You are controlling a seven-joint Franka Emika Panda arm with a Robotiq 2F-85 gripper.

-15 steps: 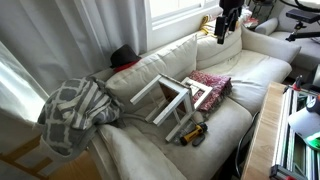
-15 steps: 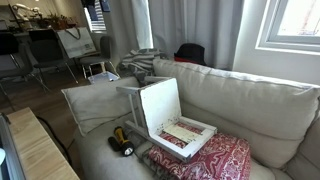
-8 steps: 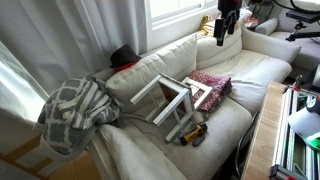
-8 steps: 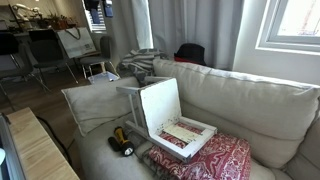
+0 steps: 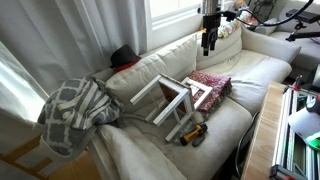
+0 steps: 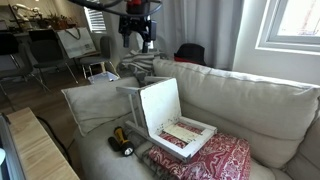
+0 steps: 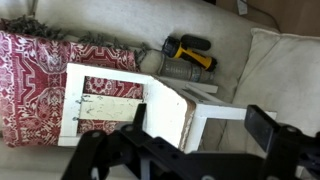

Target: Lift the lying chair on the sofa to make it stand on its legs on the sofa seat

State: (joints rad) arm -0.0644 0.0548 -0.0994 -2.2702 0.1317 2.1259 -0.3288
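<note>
The white chair [image 5: 173,101] lies on its side on the cream sofa [image 5: 252,72], its backrest resting on a red-patterned pillow [image 5: 211,84]. It shows in both exterior views [image 6: 161,112]. My gripper [image 5: 208,44] hangs open and empty well above the sofa, over the chair. In the wrist view the gripper [image 7: 202,126] looks down on the chair [image 7: 120,108]; its seat edge and one leg lie between the spread fingers [image 7: 268,130], far below them. The sofa [image 7: 283,70] fills the rest of that view.
A yellow-and-black flashlight [image 5: 193,132] lies on the seat cushion by the chair legs [image 7: 189,48]. A grey-and-white plaid blanket [image 5: 73,110] is heaped on the sofa arm. A wooden table [image 5: 262,130] stands in front. A window is behind the sofa.
The arm has swung in from the far end of the sofa toward the chair and lowered a little. It now shows plainly in the view where it was barely in sight. The chair has not moved.
</note>
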